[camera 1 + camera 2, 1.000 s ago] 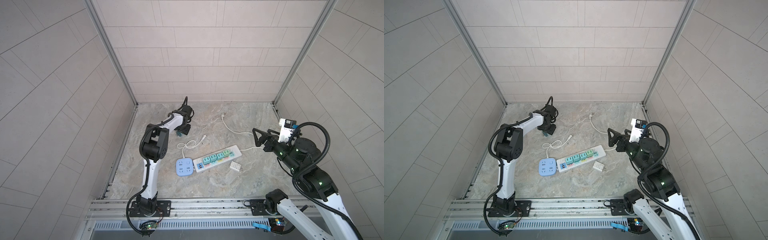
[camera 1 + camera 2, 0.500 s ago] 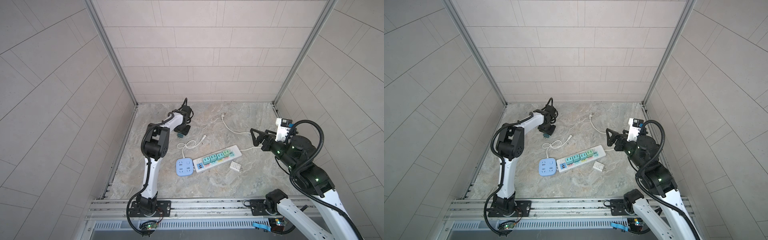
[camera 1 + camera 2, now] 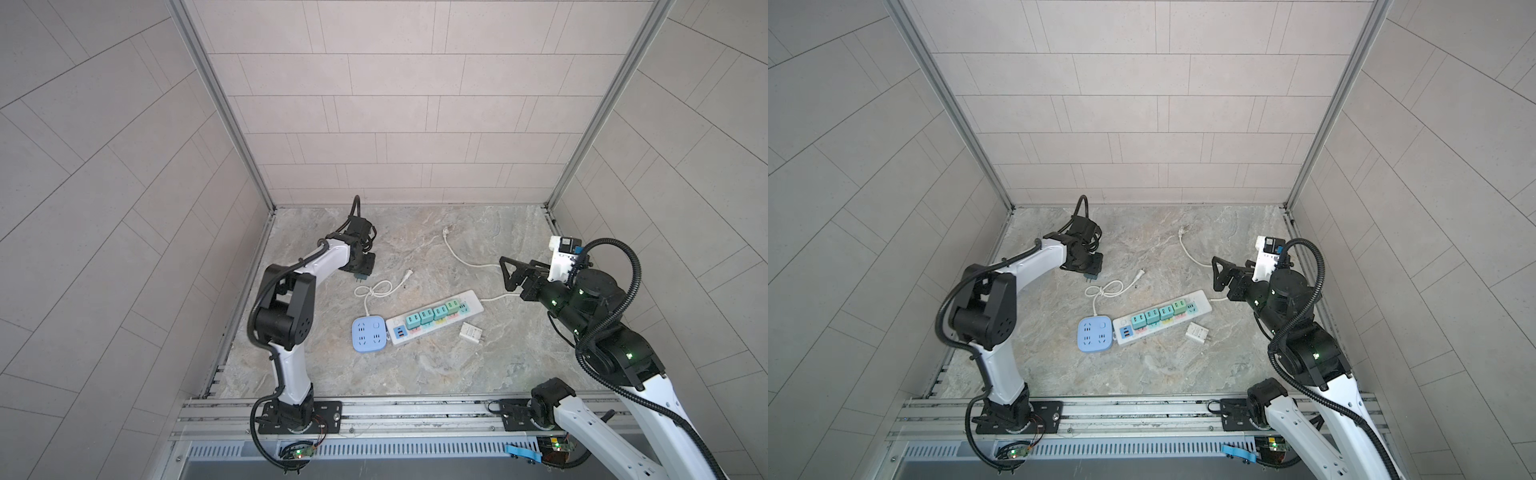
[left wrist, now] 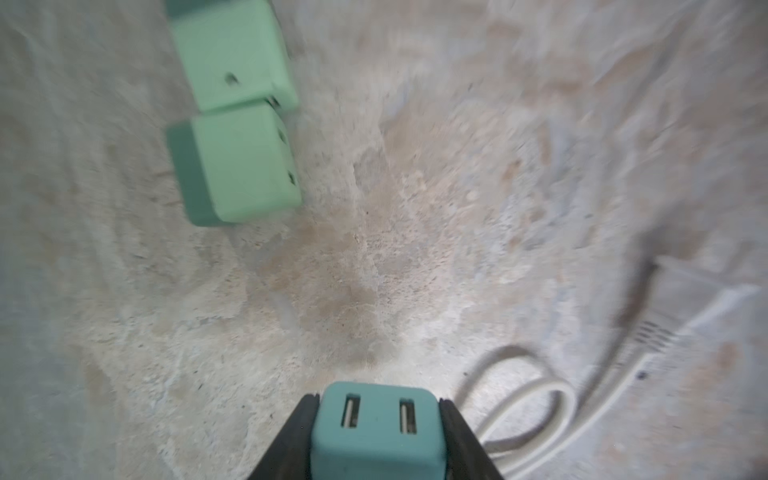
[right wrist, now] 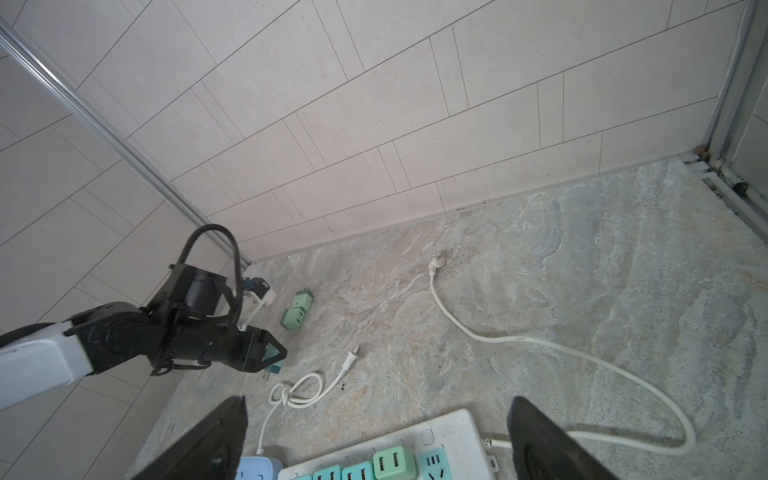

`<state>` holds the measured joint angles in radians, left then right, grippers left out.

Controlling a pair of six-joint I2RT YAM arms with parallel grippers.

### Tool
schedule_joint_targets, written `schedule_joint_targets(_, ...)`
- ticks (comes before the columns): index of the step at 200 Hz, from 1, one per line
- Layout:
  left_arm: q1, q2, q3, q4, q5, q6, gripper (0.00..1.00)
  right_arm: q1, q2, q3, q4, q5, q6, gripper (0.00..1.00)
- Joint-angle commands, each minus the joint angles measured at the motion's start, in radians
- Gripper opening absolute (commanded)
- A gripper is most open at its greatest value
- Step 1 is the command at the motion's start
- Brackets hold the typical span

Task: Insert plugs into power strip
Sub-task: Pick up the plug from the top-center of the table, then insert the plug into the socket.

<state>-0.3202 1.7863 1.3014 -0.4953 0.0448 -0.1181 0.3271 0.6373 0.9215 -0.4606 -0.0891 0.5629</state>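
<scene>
Your left gripper [image 4: 378,402] is clamped on a teal plug [image 4: 376,440], prongs pointing down, near the far left corner of the bench [image 3: 415,374]. Two loose mint plugs [image 4: 237,166] lie touching each other, closer to the far edge. Your right gripper [image 3: 506,274] hangs empty with its jaws wide apart, near the right end of the white power strip [image 3: 473,301] at mid-bench. Four plugs [image 3: 432,313] sit in a row in that strip. The white charger block [image 3: 471,333] lies just beside its near edge.
</scene>
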Motion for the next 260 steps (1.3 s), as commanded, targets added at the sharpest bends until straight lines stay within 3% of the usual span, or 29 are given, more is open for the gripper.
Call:
schedule_joint_targets(1, -0.026, -0.201, -0.113, 0.209, -0.017, -0.094, 0.25, 0.002, 0.016, -0.02, 0.04, -0.043, 0.013, 0.97)
schedule_joint_targets(26, -0.089, -0.406, -0.285, 0.31, -0.126, -0.184, 0.18, 0.042, 0.074, -0.025, 0.09, -0.159, -0.021, 0.89)
schedule_joint_targets(52, -0.217, -0.58, -0.444, 0.427, -0.224, -0.221, 0.16, 0.214, 0.157, 0.001, 0.088, -0.015, -0.085, 0.87)
schedule_joint_targets(66, -0.322, -0.645, -0.518, 0.524, -0.256, -0.154, 0.16, 0.273, 0.199, 0.012, 0.11, -0.01, -0.087, 0.85)
schedule_joint_targets(90, -0.487, -0.692, -0.623, 0.71, -0.269, -0.002, 0.12, 0.278, 0.255, 0.032, 0.111, -0.065, -0.035, 0.79)
schedule_joint_targets(119, -0.594, -0.72, -0.726, 0.899, -0.133, 0.172, 0.1, 0.276, 0.25, 0.03, 0.096, -0.069, -0.012, 0.76)
schedule_joint_targets(157, -0.628, -0.751, -0.838, 1.144, 0.043, 0.29, 0.07, 0.305, 0.223, 0.013, 0.1, -0.153, 0.045, 0.73)
schedule_joint_targets(197, -0.66, -0.785, -0.844, 1.166, 0.121, 0.397, 0.05, 0.477, 0.309, 0.083, 0.019, -0.092, 0.063, 0.7)
schedule_joint_targets(218, -0.679, -0.811, -0.846, 1.158, 0.122, 0.446, 0.05, 0.5, 0.351, 0.096, 0.037, -0.139, 0.094, 0.6)
schedule_joint_targets(260, -0.682, -0.864, -0.847, 1.131, 0.124, 0.489, 0.05, 0.519, 0.379, 0.101, 0.05, -0.171, 0.101, 0.59)
